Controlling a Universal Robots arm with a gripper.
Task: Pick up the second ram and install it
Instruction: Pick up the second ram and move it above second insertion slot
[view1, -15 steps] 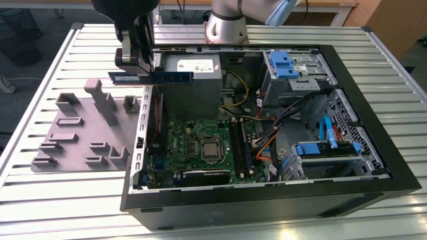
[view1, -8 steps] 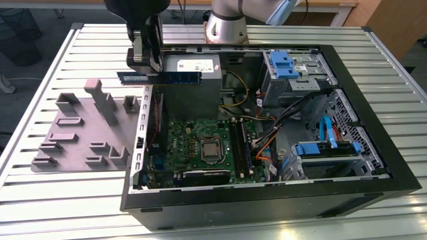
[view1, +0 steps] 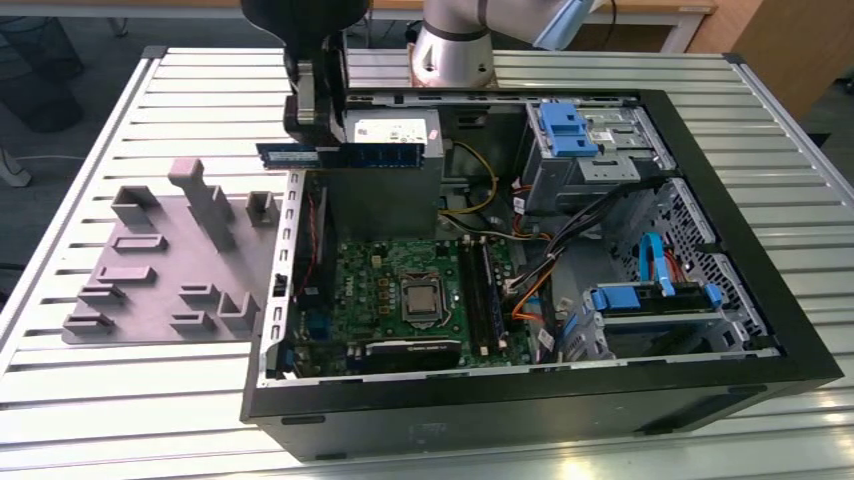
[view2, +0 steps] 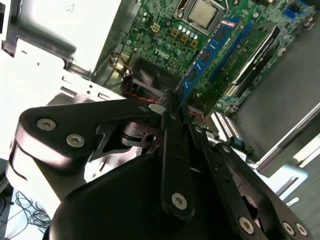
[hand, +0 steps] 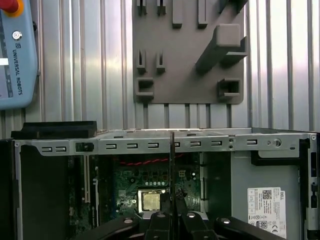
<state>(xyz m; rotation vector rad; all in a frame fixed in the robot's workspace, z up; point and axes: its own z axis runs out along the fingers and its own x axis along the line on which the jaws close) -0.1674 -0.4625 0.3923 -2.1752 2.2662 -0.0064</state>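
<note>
My gripper (view1: 324, 148) hangs over the back left corner of the open computer case (view1: 747, 270), shut on the second ram (view1: 380, 155). The ram is a thin blue-green stick with black chips, held level above the case's power supply (view1: 390, 130). In the second wrist view the ram (view2: 207, 57) sticks out from between the shut fingertips of the gripper (view2: 172, 107), above the motherboard (view2: 165, 35). In the first wrist view the ram (hand: 172, 165) shows edge-on as a thin dark line rising from the gripper (hand: 172, 214).
The motherboard (view1: 387, 290) lies in the case with long memory slots (view1: 481, 290) beside the processor (view1: 419, 297). A dark blue stick (view2: 252, 50) stands in one slot. A gray tray (view1: 160, 260) with upright blocks lies left of the case. Cables and drive cages (view1: 587, 140) fill its right side.
</note>
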